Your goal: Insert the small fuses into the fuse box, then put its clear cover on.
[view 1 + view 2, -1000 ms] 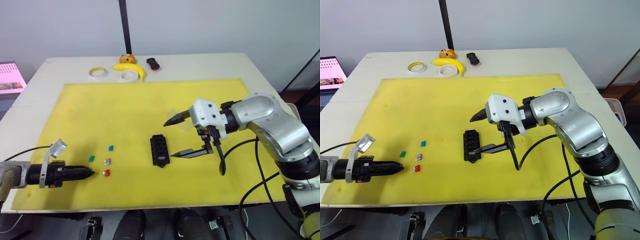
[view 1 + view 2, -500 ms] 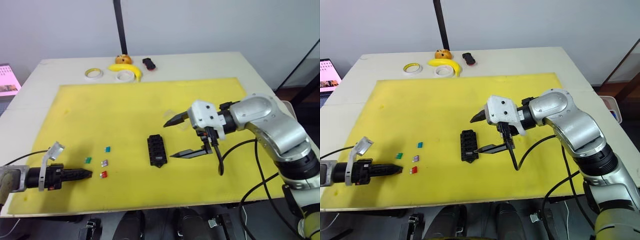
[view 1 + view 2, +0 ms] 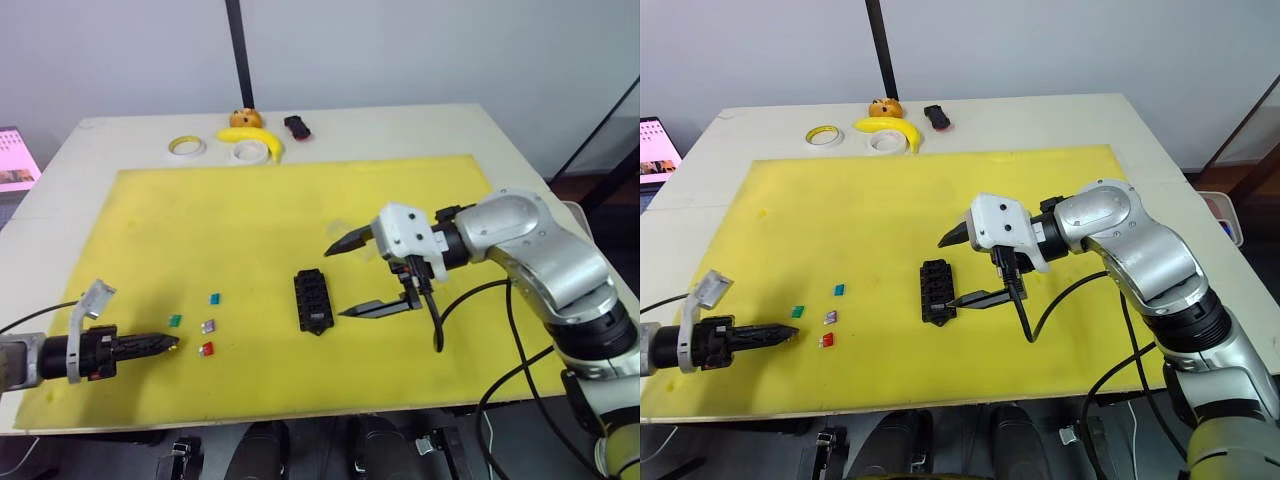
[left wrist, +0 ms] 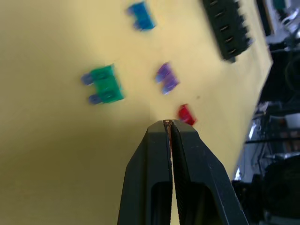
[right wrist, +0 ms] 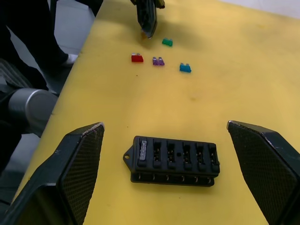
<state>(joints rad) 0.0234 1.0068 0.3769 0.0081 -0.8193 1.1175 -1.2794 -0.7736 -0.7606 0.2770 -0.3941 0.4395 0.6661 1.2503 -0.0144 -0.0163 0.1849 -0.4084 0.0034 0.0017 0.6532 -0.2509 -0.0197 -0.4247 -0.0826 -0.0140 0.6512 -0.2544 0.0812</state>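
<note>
Near the mat's left edge, my left gripper (image 4: 168,123) pinches a tiny amber fuse (image 4: 166,123); I'd carry it level to the black slotted fuse box (image 5: 174,160), between my right gripper's (image 3: 952,269) wide-spread fingers.

On the yellow mat (image 3: 250,220), the left gripper (image 3: 172,342) points at four small fuses (image 3: 207,326) while the right gripper (image 3: 345,278), fingers spread apart, hovers just right of the fuse box (image 3: 312,301).

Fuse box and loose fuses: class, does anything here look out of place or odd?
Nothing is damaged or spilled. The fuse box lies flat on the yellow mat. A banana beside two tape rolls at the table's far edge is unrelated to fuse work.
</note>
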